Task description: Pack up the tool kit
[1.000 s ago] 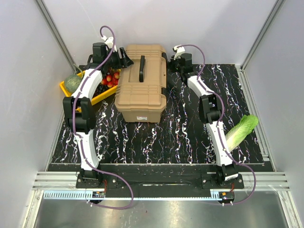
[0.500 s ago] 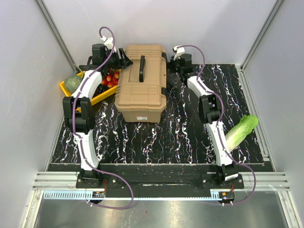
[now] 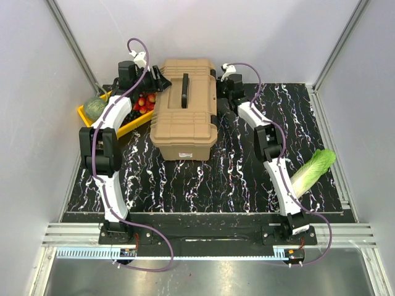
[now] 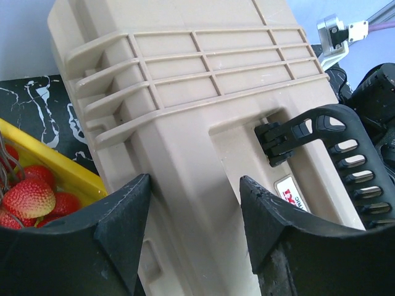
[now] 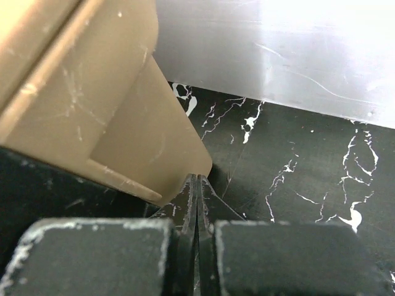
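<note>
The tan plastic toolbox (image 3: 184, 108) sits closed at the far middle of the black, white-veined surface (image 3: 234, 166). Its ribbed lid carries a slotted black handle (image 4: 321, 120). The left tool (image 4: 194, 194) gapes open at the box's left side, beside the yellow tray (image 4: 55, 163) of strawberries (image 4: 28, 197). The right tool (image 5: 197, 185) is pressed closed on nothing, next to the box's scuffed corner.
</note>
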